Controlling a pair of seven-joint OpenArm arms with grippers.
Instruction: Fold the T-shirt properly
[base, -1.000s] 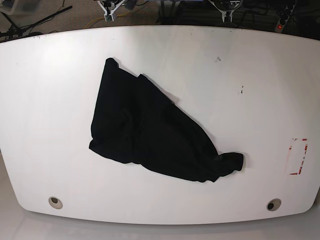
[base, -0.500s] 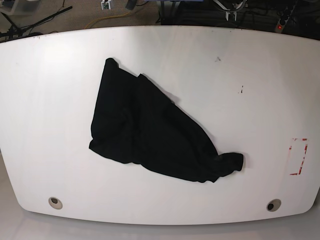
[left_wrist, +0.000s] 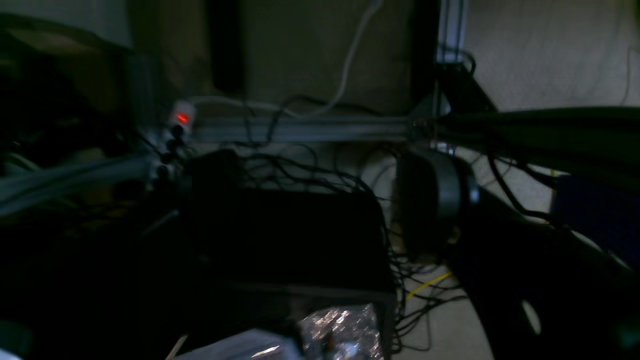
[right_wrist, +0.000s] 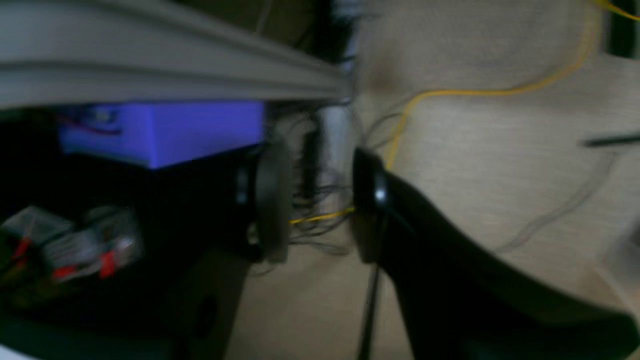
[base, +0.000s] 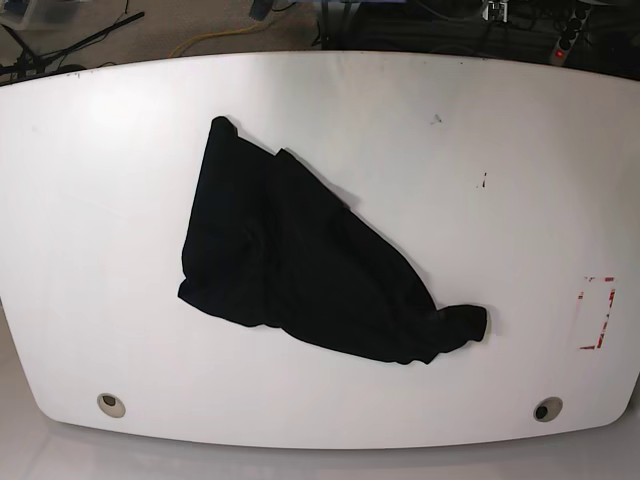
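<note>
Base cam looks steeply down on the whole bench (base: 520, 150); both wrist cams face floor cables (right_wrist: 450, 95), off-bench, blurred.

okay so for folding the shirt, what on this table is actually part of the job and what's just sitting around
Part of the job:
- T-shirt, black, crumpled on the white table

Just there:
- red tape outline near the table's right edge
- two round holes along the front edge
- cables and power strip behind the table

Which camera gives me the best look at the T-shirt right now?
The base view: the whole black T-shirt lies crumpled on the white table, unobstructed. Both wrist views point off the table at cables and floor and show none of it.
</note>
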